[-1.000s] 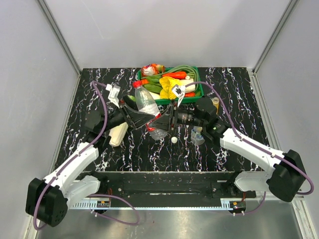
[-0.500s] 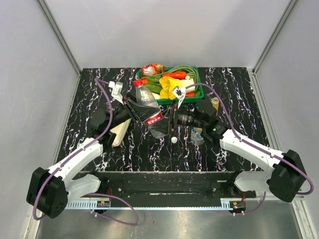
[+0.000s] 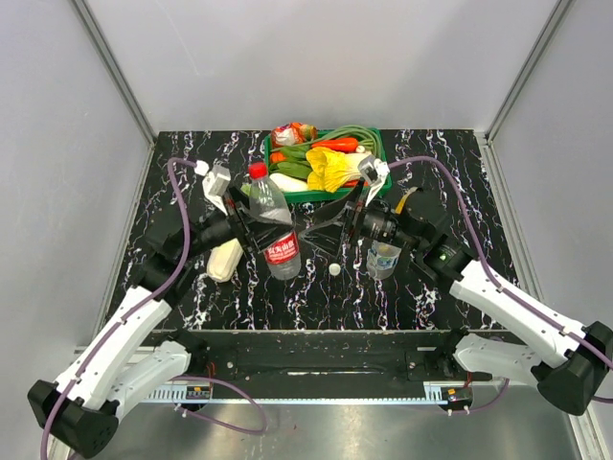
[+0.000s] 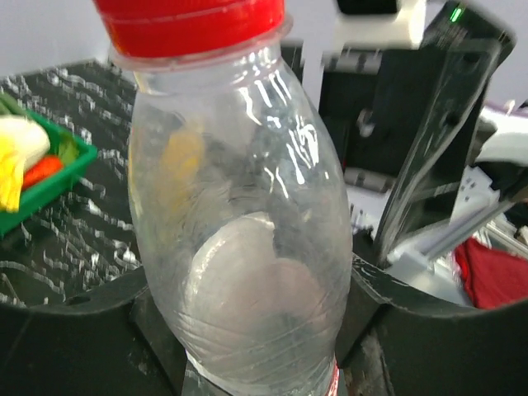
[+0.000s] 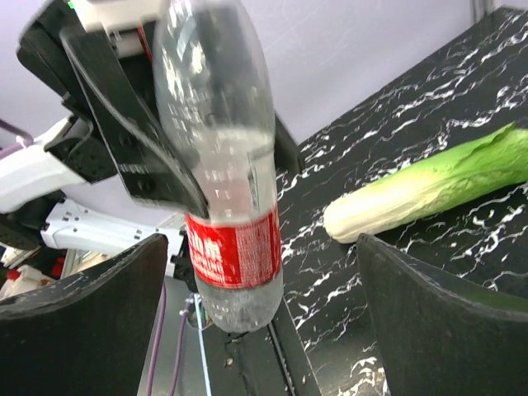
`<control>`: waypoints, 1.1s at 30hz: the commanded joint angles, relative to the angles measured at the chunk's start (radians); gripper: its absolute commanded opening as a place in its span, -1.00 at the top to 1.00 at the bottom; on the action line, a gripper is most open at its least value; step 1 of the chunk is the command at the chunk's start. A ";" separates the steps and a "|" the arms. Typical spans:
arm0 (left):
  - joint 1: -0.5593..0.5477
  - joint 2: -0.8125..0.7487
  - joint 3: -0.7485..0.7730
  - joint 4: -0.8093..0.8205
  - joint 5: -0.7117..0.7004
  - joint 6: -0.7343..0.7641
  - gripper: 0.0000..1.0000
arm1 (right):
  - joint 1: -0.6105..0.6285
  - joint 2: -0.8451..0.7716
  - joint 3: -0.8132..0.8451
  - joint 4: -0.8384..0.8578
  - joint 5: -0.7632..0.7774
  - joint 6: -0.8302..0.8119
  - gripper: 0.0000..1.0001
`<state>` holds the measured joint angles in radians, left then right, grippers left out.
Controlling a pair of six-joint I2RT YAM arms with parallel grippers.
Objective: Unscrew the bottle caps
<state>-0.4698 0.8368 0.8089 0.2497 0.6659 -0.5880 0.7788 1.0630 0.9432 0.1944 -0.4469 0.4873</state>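
Observation:
A clear bottle (image 3: 273,225) with a red label stands nearly upright above the table, its red cap (image 3: 257,171) screwed on. My left gripper (image 3: 259,228) is shut on the bottle's body. In the left wrist view the bottle (image 4: 247,247) fills the space between the jaws, with the red cap (image 4: 190,25) at the top. My right gripper (image 3: 332,217) stands open just right of the bottle. In the right wrist view its fingers (image 5: 82,322) are spread wide, and the bottle (image 5: 227,173) hangs ahead of them untouched. A white cap (image 3: 333,270) lies loose on the table.
A green basket (image 3: 383,163) of vegetables stands at the back. A pale cabbage (image 3: 224,260) lies left of the bottle. A small label-wrapped bottle (image 3: 383,257) stands under the right arm, and a small yellow-topped item (image 3: 410,198) sits behind it.
The left gripper closed on the bottle and turned it upright. The right gripper let go of its lower end, opened wide and drew back to the right.

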 commanded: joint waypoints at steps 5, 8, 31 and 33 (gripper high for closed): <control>-0.042 -0.130 -0.111 -0.287 0.104 0.151 -0.11 | 0.004 0.044 0.092 0.013 -0.029 0.005 -0.99; -0.084 -0.134 -0.132 -0.285 0.118 0.160 -0.12 | 0.004 0.101 0.111 0.042 -0.078 0.051 -0.99; -0.208 -0.087 -0.102 -0.331 -0.014 0.232 -0.89 | 0.004 0.128 0.068 0.171 -0.161 0.137 1.00; -0.207 -0.110 -0.111 -0.339 -0.037 0.229 -0.98 | 0.004 0.098 0.060 0.140 -0.106 0.116 1.00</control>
<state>-0.6769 0.7769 0.6880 -0.0959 0.7055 -0.3752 0.7742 1.2388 1.0088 0.3527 -0.6277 0.6434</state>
